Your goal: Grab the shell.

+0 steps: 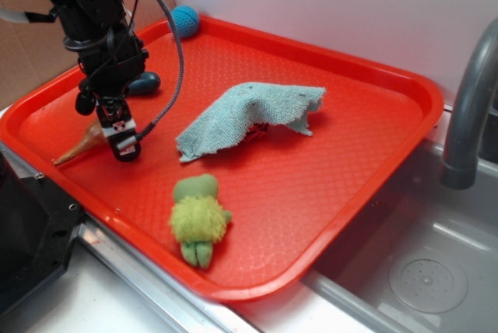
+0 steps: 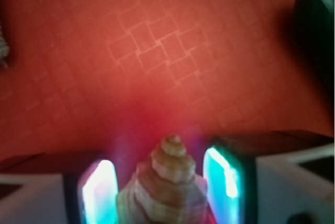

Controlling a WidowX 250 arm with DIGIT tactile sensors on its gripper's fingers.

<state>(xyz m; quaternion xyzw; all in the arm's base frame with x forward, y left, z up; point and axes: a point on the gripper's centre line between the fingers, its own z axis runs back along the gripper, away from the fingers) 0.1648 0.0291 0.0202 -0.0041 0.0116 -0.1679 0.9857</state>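
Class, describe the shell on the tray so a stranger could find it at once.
Start at the red tray and go to its left edge, under the gripper. The shell lies there between the fingers: tan, whorled, with a long thin tip, unlike the dark teal capsule behind it.

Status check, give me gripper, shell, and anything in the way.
Gripper closed on shell. Shell on red tray, clamped. Nothing blocking.

On the tray [image 1: 373,170], the shell [image 1: 84,145] lies at the left edge, between the 2 fingers [image 2: 99,190] of the gripper [image 1: 117,132]. The capsule [image 1: 144,82] sits just behind it, the ball [image 1: 185,20] in the far corner, the cloth [image 1: 249,115] at the middle, the plush toy [image 1: 200,219] in front. A sink [image 1: 420,271] adjoins the tray's right.
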